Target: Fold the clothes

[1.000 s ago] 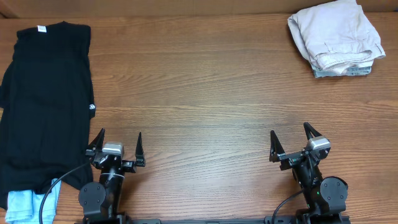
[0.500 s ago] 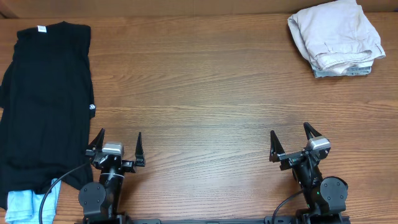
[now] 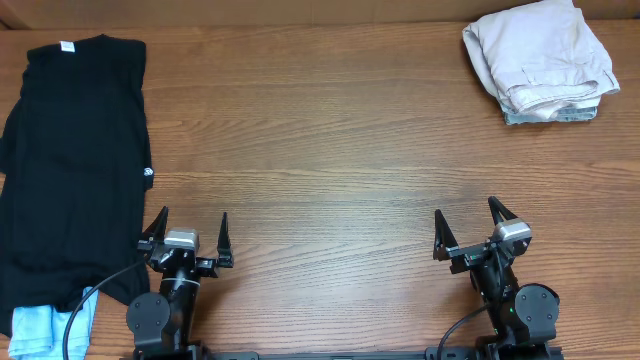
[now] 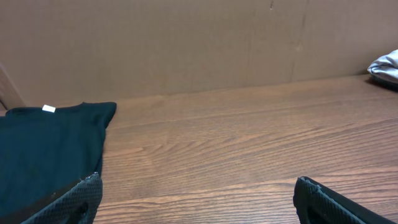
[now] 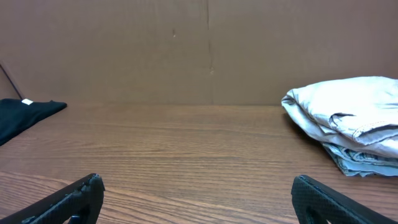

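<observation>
A plain black T-shirt [image 3: 70, 160] with a small white label [image 3: 67, 45] lies spread at the table's left side; it also shows in the left wrist view [image 4: 43, 149] and at the left edge of the right wrist view [image 5: 25, 115]. A light blue garment [image 3: 45, 325] peeks out under its near end. Folded beige garments [image 3: 540, 55] sit stacked at the far right, also in the right wrist view [image 5: 351, 115]. My left gripper [image 3: 190, 228] [image 4: 196, 193] is open and empty beside the shirt's right edge. My right gripper [image 3: 467, 222] [image 5: 196, 193] is open and empty over bare wood.
A wooden table [image 3: 320, 150] lies between the black shirt and the beige stack. A brown cardboard wall [image 5: 205, 50] stands along the far edge. A black cable [image 3: 85, 300] runs from the left arm's base over the shirt.
</observation>
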Controlling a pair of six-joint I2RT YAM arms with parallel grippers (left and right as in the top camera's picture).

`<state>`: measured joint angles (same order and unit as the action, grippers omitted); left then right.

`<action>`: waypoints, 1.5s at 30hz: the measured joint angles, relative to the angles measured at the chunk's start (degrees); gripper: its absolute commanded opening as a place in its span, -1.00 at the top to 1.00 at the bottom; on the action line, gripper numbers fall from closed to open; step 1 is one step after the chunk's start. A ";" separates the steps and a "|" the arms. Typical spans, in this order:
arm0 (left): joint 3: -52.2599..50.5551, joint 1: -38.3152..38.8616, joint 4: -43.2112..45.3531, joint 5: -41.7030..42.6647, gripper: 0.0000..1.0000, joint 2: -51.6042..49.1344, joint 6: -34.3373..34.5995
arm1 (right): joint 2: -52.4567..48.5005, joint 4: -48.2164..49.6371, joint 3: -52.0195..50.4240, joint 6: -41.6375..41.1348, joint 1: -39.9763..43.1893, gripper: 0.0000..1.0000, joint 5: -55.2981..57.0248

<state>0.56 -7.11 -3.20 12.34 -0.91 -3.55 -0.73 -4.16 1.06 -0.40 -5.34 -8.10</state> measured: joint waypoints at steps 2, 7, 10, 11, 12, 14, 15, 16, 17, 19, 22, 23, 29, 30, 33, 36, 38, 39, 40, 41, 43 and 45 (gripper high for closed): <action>0.00 0.00 0.00 0.00 -0.99 0.00 0.02 | 0.00 0.04 0.00 0.00 0.00 -1.00 0.00; 0.00 0.00 0.00 0.00 -0.99 0.00 0.02 | 0.00 0.02 0.00 -0.02 0.00 -1.00 0.00; 0.00 0.00 0.00 0.00 -1.00 0.00 0.00 | 0.00 0.04 0.00 0.00 0.00 -1.00 -0.02; 0.00 0.00 0.00 0.02 -1.00 0.00 0.02 | 0.00 0.02 0.00 -0.04 0.00 -1.00 0.00; 0.00 0.00 0.00 0.02 -1.00 0.00 0.02 | 0.00 0.02 0.00 0.00 0.00 -1.00 0.00; 0.00 0.00 0.00 0.00 -1.00 0.00 0.02 | 0.00 0.04 0.00 -0.02 0.00 -1.00 0.00; 0.00 0.00 0.00 0.00 -0.99 0.00 0.02 | 0.00 0.04 0.00 -0.02 0.00 -1.00 0.00; 0.00 0.00 0.00 0.00 -1.00 0.00 0.02 | 0.00 0.04 0.00 -0.02 0.00 -1.00 0.00; 0.00 0.00 0.00 0.00 -1.00 0.00 0.02 | 0.00 0.04 0.00 -0.02 0.00 -1.00 0.00; 0.00 0.00 0.00 0.00 -1.00 0.00 0.00 | 0.00 0.04 0.00 -0.02 0.00 -1.00 0.02; 0.00 0.00 0.00 0.02 -1.00 0.00 0.02 | 0.00 0.02 0.00 -0.02 0.00 -1.00 0.02; 0.00 0.00 0.11 0.02 -1.00 0.00 0.02 | 0.00 0.02 0.00 0.00 0.00 -1.00 0.04; 0.00 0.00 1.79 0.39 -1.00 0.00 1.55 | 0.00 1.44 0.00 -0.50 0.00 -1.00 -1.40; 0.00 0.00 1.99 0.50 -1.00 0.00 2.27 | 0.00 2.60 0.00 -0.68 0.00 -1.00 -2.10; 0.09 0.00 1.95 0.96 -1.00 0.00 4.02 | 0.00 4.94 0.00 -0.87 0.00 -1.00 -3.50; 1.81 0.00 0.76 1.36 -1.00 0.00 4.94 | 0.00 3.89 0.20 -0.92 0.00 -1.00 -4.00; 4.55 0.00 -0.94 1.55 -1.00 -0.02 5.11 | 0.00 2.32 1.11 -0.94 0.00 -1.00 -4.15; 6.36 0.00 -2.03 1.57 -1.00 -0.15 5.11 | 0.00 0.83 2.21 -0.98 0.00 -1.00 -4.17; 8.35 0.00 -3.06 1.60 -0.99 -0.46 5.14 | -0.02 -0.22 3.54 -1.03 0.00 -1.00 -4.17; 10.56 0.00 -4.26 1.62 -0.99 -1.05 5.14 | -0.09 -1.18 5.11 -1.09 -0.02 -1.00 -4.17; 14.95 0.00 -6.38 1.81 -1.00 -2.78 5.11 | -0.63 -3.13 8.76 -1.05 0.00 -1.00 -4.17; 19.67 0.00 -10.19 1.90 -1.00 -5.40 5.11 | -2.25 -5.42 13.07 -1.09 0.00 -1.00 -4.22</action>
<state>20.23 -7.11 -13.39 14.24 -6.31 1.56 -2.98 -9.58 14.13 -1.50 -5.34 -12.32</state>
